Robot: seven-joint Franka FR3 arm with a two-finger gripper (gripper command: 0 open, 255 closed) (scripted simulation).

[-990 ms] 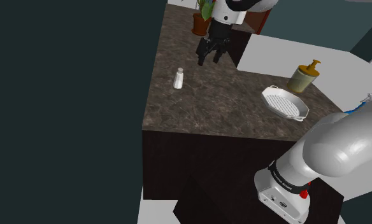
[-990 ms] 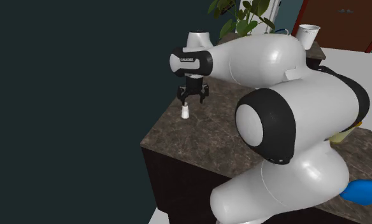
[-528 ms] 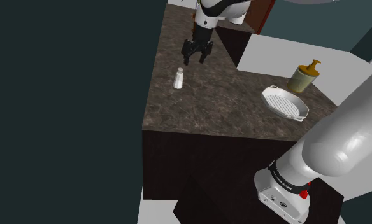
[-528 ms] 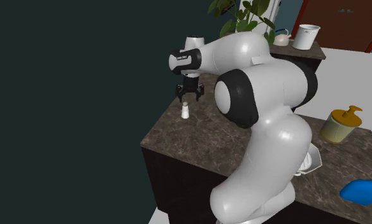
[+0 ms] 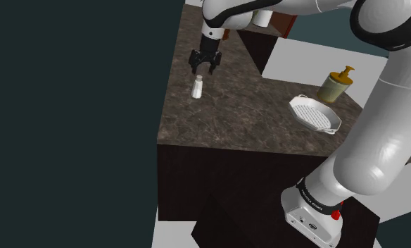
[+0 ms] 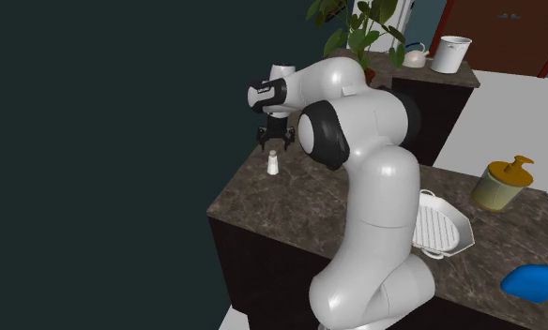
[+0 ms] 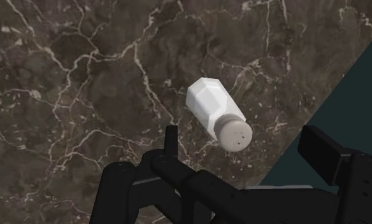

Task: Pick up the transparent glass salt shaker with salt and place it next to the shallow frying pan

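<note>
Change: my gripper [image 5: 202,70] has travelled toward the shoulder view's left since a second ago and now hangs just above the salt shaker [image 5: 196,87]. The shaker itself has not moved.

Shoulder view, left to right:
- Salt shaker: white body, grey cap, upright near the left edge of the dark marble counter [image 5: 232,116].
- Frying pan [image 5: 314,115]: white, well apart from the shaker, with bare marble between them.
- Soap bottle [image 5: 336,84]: yellowish, just beyond the pan.

Gripper: fingers wide apart, holding and touching nothing. In the wrist view I see the shaker below the gap.
</note>
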